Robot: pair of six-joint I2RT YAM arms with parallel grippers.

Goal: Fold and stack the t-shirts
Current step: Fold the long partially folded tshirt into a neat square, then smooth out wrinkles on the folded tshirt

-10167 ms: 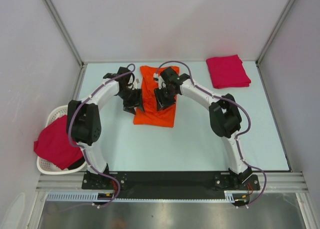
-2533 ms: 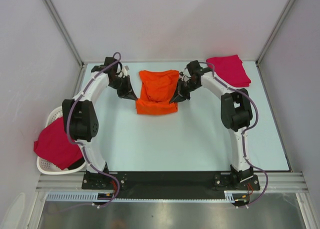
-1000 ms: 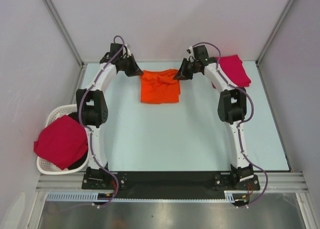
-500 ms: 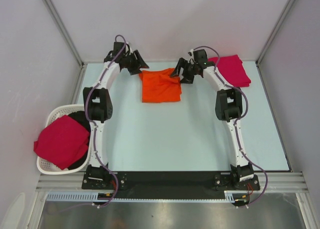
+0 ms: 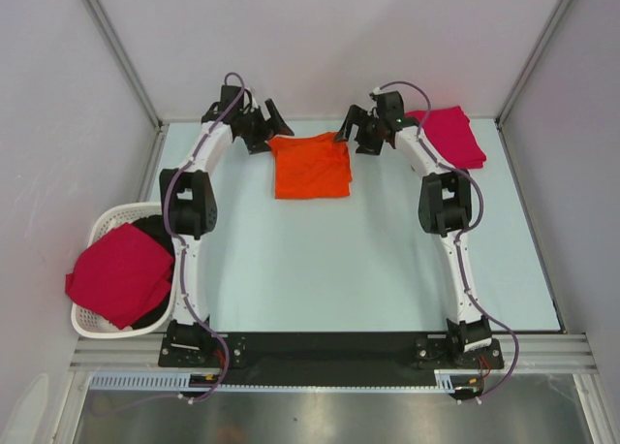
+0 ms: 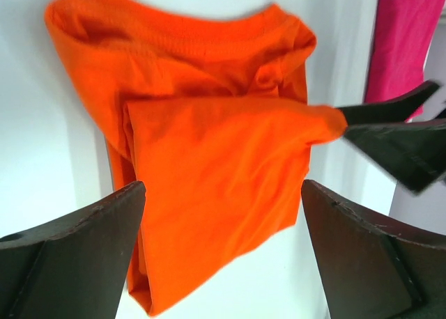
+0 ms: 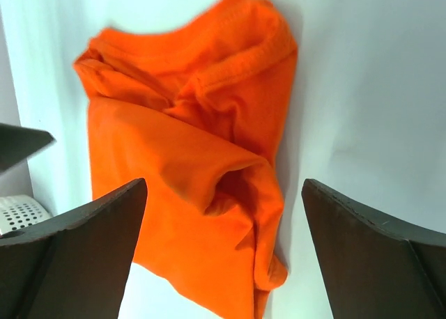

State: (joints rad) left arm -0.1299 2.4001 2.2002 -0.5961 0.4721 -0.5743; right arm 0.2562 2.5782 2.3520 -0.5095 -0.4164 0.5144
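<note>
Seemingly clear, left claw point(image 5: 272, 131) and right claw point(image 5: 351, 139) gape flanking orange t-shirt's point(image 5: 310, 170) far edge.

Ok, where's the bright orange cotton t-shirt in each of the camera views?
Top external: the bright orange cotton t-shirt lies at the far middle of the pale table.
Left wrist: the t-shirt fills the centre.
Right wrist: the t-shirt sits centre-left.
Landmark: folded crimson-pink shirt at far right from above; the same shirt is top right in the left wrist view, absent from the right wrist view.
</note>
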